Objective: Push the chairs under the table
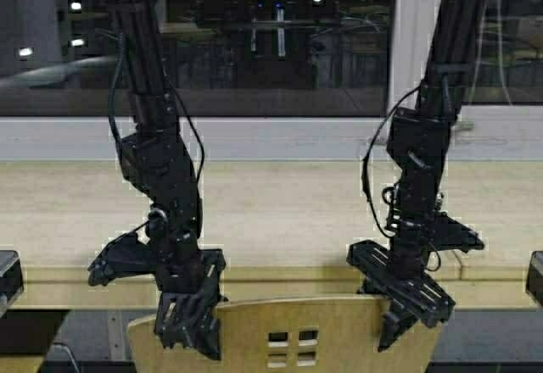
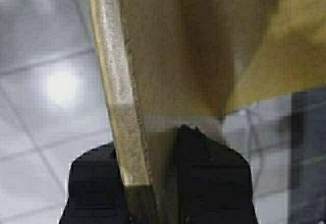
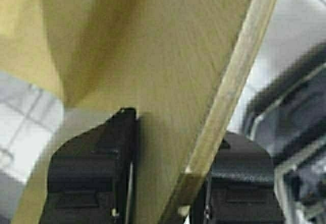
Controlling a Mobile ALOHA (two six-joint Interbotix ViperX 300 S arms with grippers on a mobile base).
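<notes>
One mustard-yellow chair [image 1: 331, 331] shows at the bottom centre, only the top of its curved back with small cutouts. It stands right in front of the long pale beige table [image 1: 280, 212], whose yellowish front edge runs just beyond the chair back. My left gripper [image 1: 191, 326] is shut on the left part of the chair back's top edge. My right gripper [image 1: 407, 309] is shut on the right part. In the left wrist view the chair back [image 2: 168, 56] sits between the gripper's [image 2: 153, 147] two black fingers. The right wrist view shows the same: chair back [image 3: 168, 46], gripper [image 3: 178, 137].
A dark window [image 1: 271, 42] with a white frame post [image 1: 416, 34] runs behind the table. Dark objects sit at the table's left edge [image 1: 8, 275] and right edge [image 1: 534, 275]. Pale tiled floor [image 2: 46, 96] lies below the chair.
</notes>
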